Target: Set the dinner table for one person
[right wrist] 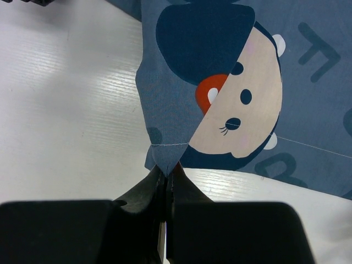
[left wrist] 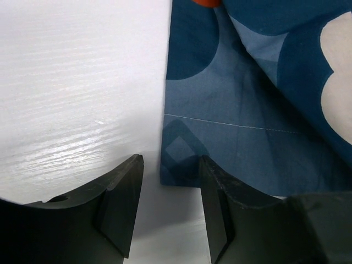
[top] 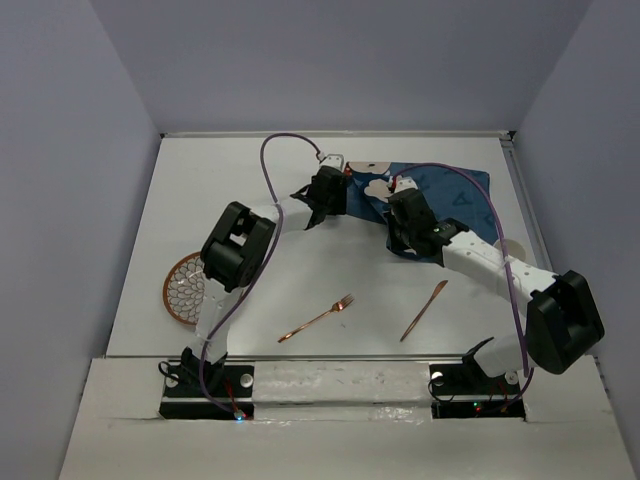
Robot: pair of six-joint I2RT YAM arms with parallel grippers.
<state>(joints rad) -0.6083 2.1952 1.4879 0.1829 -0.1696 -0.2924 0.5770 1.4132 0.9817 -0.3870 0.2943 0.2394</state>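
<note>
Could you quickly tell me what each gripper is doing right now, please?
Left gripper: open at the blue cloth's edge, holding nothing.
Right gripper: closed, pinching the front edge of the blue cloth.

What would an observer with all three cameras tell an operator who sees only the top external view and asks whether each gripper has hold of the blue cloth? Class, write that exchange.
Operator: Has the right gripper got the cloth?
Observer: Yes. The right wrist view shows the right gripper shut on the gathered front edge of the blue cloth.
Operator: And the left one?
Observer: No. The left gripper is open. The cloth's corner lies on the dinner table just ahead of the gap between its fingers, not pinched.
</note>
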